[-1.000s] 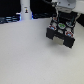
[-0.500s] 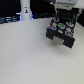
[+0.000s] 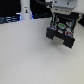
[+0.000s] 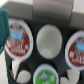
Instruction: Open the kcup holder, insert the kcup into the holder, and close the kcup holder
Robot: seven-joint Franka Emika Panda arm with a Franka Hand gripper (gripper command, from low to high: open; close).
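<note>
The arm comes down from the top of the exterior view, at the exterior view's right, its pale wrist housing pointing straight down over the white surface point(image 3: 25, 55). The pincer point(image 3: 60, 31) hangs low above the kcup holder point(image 3: 52, 34), a black boxy unit standing on the surface below the wrist. The dark fingers seem to reach down into or just over the holder's top, but the picture is too blurred to show whether they are spread apart or pressed together, so I cannot tell its state, nor whether anything is held.

A small green and blue spot shows just under the wrist, at the holder's top; it may be the kcup point(image 3: 61, 22), though the blur makes this uncertain.

In the wrist view the camera looks down on the holder's round slots point(image 4: 49, 40). One slot in the middle shows a pale, plain round shape. Slots on either side hold multicoloured pods point(image 4: 18, 40) with reddish and teal markings. A greenish pod point(image 4: 44, 76) sits in a slot in the next row.

Far off at the exterior view's left, well apart from the holder, a white column stands upright.
</note>
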